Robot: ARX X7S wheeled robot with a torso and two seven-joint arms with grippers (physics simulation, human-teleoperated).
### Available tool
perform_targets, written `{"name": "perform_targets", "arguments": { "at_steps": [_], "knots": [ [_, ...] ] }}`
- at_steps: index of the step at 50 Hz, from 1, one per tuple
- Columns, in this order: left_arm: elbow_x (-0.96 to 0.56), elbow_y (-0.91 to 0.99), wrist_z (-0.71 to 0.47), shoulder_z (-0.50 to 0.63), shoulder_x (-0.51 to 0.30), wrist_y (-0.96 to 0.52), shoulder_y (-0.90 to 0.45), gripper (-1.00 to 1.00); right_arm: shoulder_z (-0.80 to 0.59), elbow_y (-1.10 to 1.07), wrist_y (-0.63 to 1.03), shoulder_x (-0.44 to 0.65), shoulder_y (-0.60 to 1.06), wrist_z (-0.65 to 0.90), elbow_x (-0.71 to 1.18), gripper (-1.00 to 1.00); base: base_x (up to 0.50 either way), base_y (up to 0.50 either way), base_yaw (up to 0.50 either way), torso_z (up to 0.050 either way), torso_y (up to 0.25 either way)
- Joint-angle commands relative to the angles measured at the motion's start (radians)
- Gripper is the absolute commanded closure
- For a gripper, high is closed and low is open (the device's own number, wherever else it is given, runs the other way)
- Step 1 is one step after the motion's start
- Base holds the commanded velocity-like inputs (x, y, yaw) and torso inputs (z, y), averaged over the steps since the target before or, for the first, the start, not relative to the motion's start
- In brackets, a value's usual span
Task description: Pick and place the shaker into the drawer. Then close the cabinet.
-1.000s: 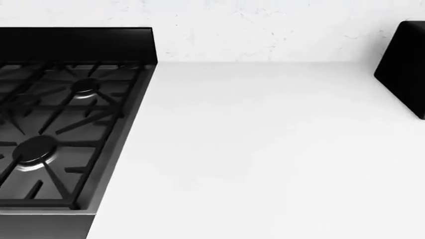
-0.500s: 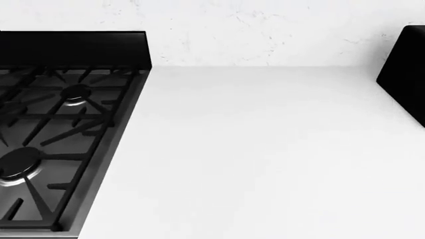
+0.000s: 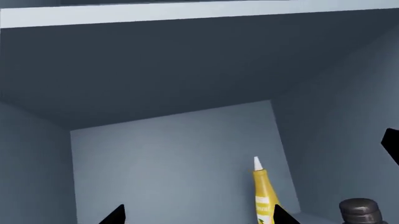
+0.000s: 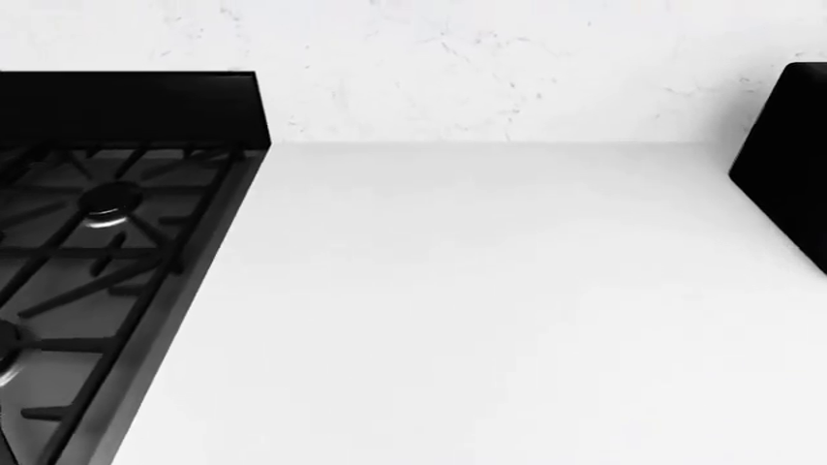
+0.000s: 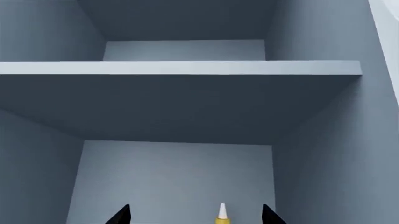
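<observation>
White surface point(image 4: 491, 310) fills most of the head view, backed by a pale marbled wall point(image 4: 517, 68). At the left edge sits a black stove point(image 4: 91, 252) with dark grates and a round burner point(image 4: 107, 203); its raised black rear panel point(image 4: 130, 108) meets the wall. A black object point(image 4: 788, 160) is cut off by the right edge of the view. Neither arm appears in the head view.

Left wrist view: the camera faces into a blue-grey cabinet point(image 3: 174, 154) with a shelf point(image 3: 187, 11) overhead. A yellow bottle point(image 3: 264, 193) with a white pointed nozzle stands upright near the rear corner of the cabinet. Beside it a dark grey round cap point(image 3: 359, 211) shows at the frame edge; what it belongs to cannot be told. The left tool point(image 3: 196, 215) shows only two black fingertips point(image 3: 115, 215), set well apart, spread and gripping nothing.

Right wrist view: the same kind of blue-grey cabinet interior, with a horizontal shelf point(image 5: 181, 68) across it and a second compartment above. The white tip of the yellow bottle shows between the black fingertips point(image 5: 119, 215) of the right tool point(image 5: 194, 215), farther back in the cabinet. This tool is also spread and grips nothing.

The shaker and the drawer cannot be identified in any view.
</observation>
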Motion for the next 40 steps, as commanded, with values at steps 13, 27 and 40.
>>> {"name": "perform_targets", "arguments": {
  "at_steps": [13, 27, 40],
  "knots": [
    [0.028, 0.010, 0.002, -0.023, 0.000, -0.011, 0.000, -1.00, -0.004, -0.008, -0.001, 0.003, -0.002, 0.003, 0.007, -1.00, 0.13, 0.00, 0.00, 0.000, 0.000],
    [0.194, 0.104, -0.036, -0.164, 0.000, -0.181, 0.000, -1.00, -0.007, -0.016, 0.007, 0.019, -0.008, 0.005, 0.009, -1.00, 0.00, 0.00, 0.00, 0.000, 0.000],
    [0.304, 0.268, -0.061, -0.301, 0.000, -0.484, 0.000, -1.00, -0.002, -0.035, 0.013, 0.039, -0.029, 0.009, 0.018, -1.00, 0.00, 0.00, 0.00, 0.000, 0.000]
  ]
}}
